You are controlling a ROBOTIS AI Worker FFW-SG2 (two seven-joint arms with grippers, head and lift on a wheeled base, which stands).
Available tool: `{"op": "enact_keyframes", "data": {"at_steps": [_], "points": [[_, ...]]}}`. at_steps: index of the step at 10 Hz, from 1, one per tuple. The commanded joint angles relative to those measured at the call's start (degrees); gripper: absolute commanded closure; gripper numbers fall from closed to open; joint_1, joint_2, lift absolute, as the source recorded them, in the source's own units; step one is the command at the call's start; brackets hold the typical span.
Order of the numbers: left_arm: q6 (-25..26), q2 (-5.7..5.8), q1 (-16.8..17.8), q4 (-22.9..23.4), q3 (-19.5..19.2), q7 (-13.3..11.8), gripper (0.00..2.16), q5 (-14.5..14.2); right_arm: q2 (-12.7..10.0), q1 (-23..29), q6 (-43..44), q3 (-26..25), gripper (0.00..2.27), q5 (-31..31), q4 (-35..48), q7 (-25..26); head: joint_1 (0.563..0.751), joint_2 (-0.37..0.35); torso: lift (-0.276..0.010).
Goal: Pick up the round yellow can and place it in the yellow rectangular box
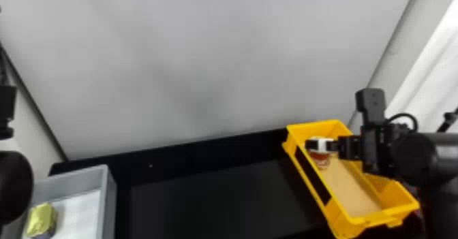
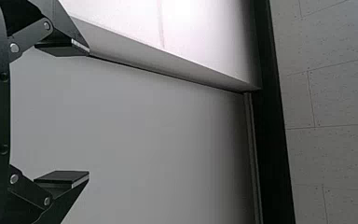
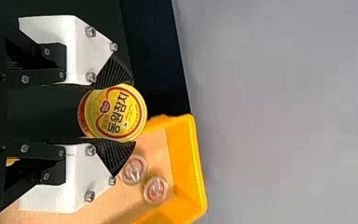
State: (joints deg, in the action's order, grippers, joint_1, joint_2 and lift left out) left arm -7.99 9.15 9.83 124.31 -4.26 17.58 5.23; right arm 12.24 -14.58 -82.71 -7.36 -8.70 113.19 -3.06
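My right gripper (image 1: pixel 317 145) is over the far part of the yellow rectangular box (image 1: pixel 372 219). In the right wrist view, the right gripper (image 3: pixel 133 113) is shut on the round yellow can (image 3: pixel 129 109), one ribbed black pad against each side of it. The can's printed lid faces the camera, and the box (image 3: pixel 192 161) lies beyond it. At the head view's left edge is my left arm with its gripper (image 1: pixel 6 107); the left wrist view has the left gripper (image 2: pixel 89 113) open, nothing between its fingers.
Two small clear round items with red inside (image 3: pixel 133 169) (image 3: pixel 155 190) lie in the box. A grey tray (image 1: pixel 105 201) at the lower left holds a gold-wrapped block (image 1: pixel 41 220). Between tray and box stretches the black table (image 1: pixel 204 201), with a pale wall (image 1: pixel 204 58) behind.
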Motion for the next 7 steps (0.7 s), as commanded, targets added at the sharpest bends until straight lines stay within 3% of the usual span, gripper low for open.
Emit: {"op": "enact_keyframes", "data": {"at_steps": [1,4,7], "points": [[0.0,0.08,-0.3,0.1,-0.3,0.0,0.31,0.0,1.7,0.0,-1.2,-3.4,0.77,0.0,1.9,1.2,0.632,-0.078,0.0],[0.2,0.17,-0.3,0.3,-0.5,0.0,0.31,0.0,4.2,1.7,1.4,-8.6,0.77,0.0,2.3,3.2,0.632,-0.078,0.0],[0.2,0.17,-0.2,0.3,-0.5,0.0,0.31,0.0,4.7,4.5,8.0,-14.2,0.77,-1.5,-0.1,3.4,0.632,-0.078,0.0]]}}
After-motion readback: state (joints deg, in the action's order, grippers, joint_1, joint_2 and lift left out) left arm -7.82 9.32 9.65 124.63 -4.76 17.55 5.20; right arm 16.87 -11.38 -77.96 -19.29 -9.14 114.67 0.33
